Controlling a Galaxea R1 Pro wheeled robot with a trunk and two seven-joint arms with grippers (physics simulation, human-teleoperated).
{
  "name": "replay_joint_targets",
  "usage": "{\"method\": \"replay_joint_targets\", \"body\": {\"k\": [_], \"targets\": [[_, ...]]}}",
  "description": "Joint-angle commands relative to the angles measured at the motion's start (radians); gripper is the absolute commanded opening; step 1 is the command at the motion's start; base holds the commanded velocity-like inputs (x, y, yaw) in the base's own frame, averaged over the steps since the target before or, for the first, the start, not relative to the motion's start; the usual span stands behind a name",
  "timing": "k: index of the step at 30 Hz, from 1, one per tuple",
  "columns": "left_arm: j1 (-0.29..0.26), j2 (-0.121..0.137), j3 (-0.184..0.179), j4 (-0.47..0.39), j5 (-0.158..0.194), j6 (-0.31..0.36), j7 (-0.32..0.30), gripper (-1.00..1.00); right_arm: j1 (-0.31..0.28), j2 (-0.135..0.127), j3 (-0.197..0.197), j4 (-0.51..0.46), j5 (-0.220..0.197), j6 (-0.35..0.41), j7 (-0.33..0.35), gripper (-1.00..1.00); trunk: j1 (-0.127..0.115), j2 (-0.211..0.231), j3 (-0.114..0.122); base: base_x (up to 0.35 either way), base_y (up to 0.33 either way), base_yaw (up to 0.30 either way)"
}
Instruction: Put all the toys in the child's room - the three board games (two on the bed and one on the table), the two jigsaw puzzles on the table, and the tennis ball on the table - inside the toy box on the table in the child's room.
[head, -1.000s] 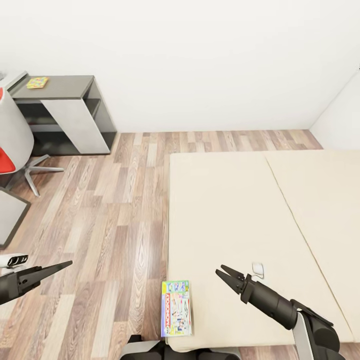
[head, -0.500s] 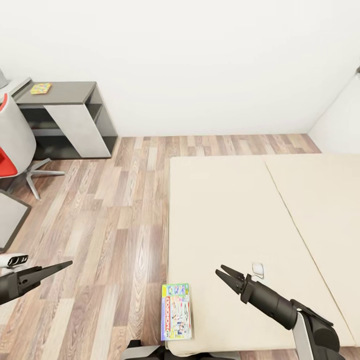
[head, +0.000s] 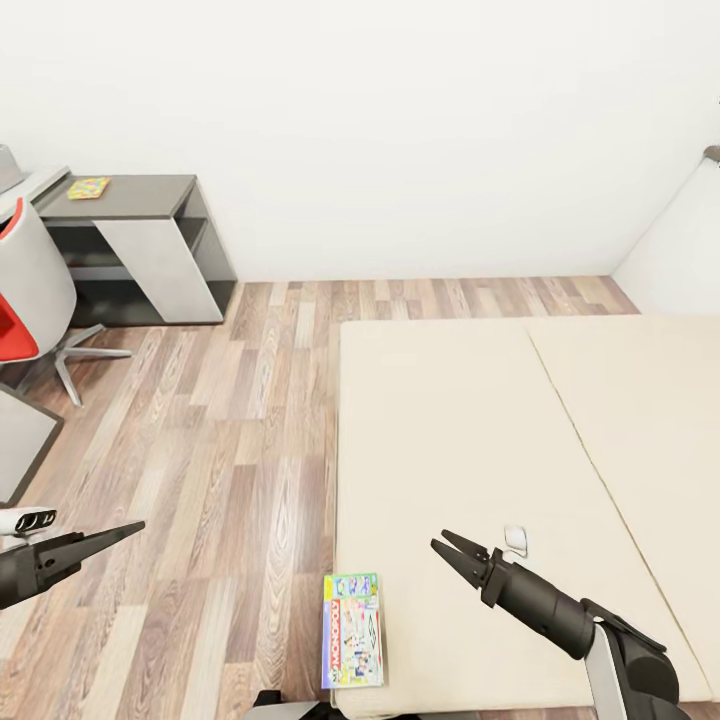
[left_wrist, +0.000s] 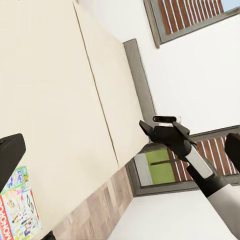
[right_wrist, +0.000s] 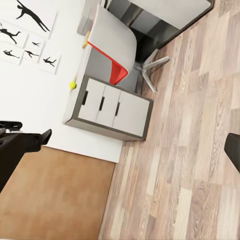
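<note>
Hovering over the near part of the bed (head: 480, 430), with the right gripper (head: 447, 548) empty and its jaws wide open, just right of a board game (head: 351, 630) lying flat at the bed's near left corner. Holding the left gripper (head: 125, 530) out over the wooden floor (head: 230, 450), left of the bed, also carrying nothing (parted or clenched, cannot tell from these angles). Judging the task as barely begun: nothing being carried, this game not yet picked up, and a jigsaw puzzle (head: 88, 187) lying on the table (head: 140, 196) at the far left, beside a chair (head: 30, 280) with a red seat. Treating the near game's pick-up as the likely step in hand, with the trip to the table to follow.
</note>
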Motion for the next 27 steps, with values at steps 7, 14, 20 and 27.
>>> {"method": "replay_joint_targets", "body": {"k": [7, 14, 20, 27], "targets": [[0.000, -0.002, -0.001, 0.000, -0.001, 0.011, -0.004, 1.00, -0.001, 0.001, -0.002, 0.000, -0.003, 0.008, -0.025, 1.00, 0.001, -0.002, 0.010, 0.000, 0.000, 0.000], [0.000, -0.001, 0.000, 0.000, -0.001, 0.011, -0.004, 1.00, -0.001, 0.001, -0.001, 0.000, -0.005, 0.009, -0.035, 1.00, 0.001, -0.002, 0.022, 0.000, 0.000, 0.000], [0.000, 0.000, 0.001, 0.000, -0.001, 0.011, -0.004, 1.00, -0.001, 0.001, -0.001, 0.000, -0.005, 0.009, -0.036, 1.00, 0.001, -0.002, 0.032, 0.000, 0.000, 0.000], [0.000, 0.000, 0.000, 0.000, -0.001, 0.011, -0.004, 1.00, -0.001, 0.001, -0.001, 0.000, -0.005, 0.009, -0.036, 1.00, 0.001, -0.002, 0.043, 0.000, 0.000, 0.000]]}}
